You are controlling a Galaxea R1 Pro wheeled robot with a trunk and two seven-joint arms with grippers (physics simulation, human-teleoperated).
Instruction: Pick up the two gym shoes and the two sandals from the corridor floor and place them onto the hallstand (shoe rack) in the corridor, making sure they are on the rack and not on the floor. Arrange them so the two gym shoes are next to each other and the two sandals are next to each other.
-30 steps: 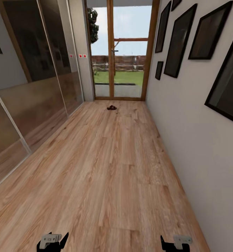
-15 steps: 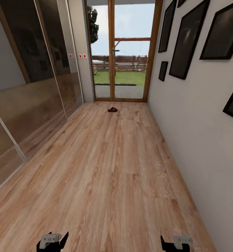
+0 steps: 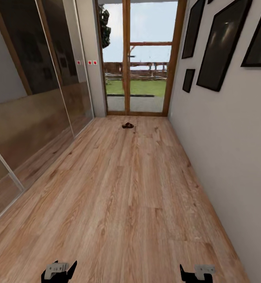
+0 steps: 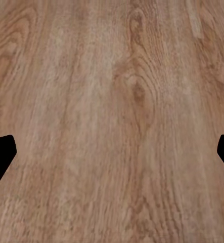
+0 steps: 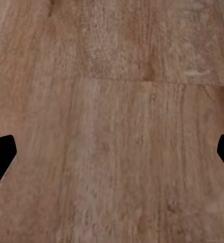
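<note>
**K:** Corridor, head view: light brown wood-grain plank floor (image 3: 122,188) running up to a wood-framed glass door (image 3: 140,59) at the far end. Grass and a fence show through the glass.

**M:** Walls?

**K:** Facing the door: glossy mirrored sliding panels (image 3: 32,98) along the left, pale plaster wall with black-framed pictures (image 3: 220,43) along the right.

**M:** Task items?

**K:** One small dark brown object (image 3: 127,125) lying on the floor just in front of the door, near its middle post. Probably a brown leather sandal, but too small to confirm. It's well apart from both grippers.

**M:** Grippers?

**K:** Left gripper (image 3: 59,271) and right gripper (image 3: 197,272), both grey-and-black, sit at the near end of the floor, far from the door. Can't tell their spread from that view.

**M:** Left wrist view?

**K:** Bare planks with a knot in the grain. Left gripper (image 4: 112,154) has its black fingertips (image 4: 0,157) wide apart, nothing between them.

**M:** Right wrist?

**K:** Same planks, with a board seam across. Right gripper (image 5: 112,154), black fingertips (image 5: 0,157) spread wide, holding nothing.
</note>
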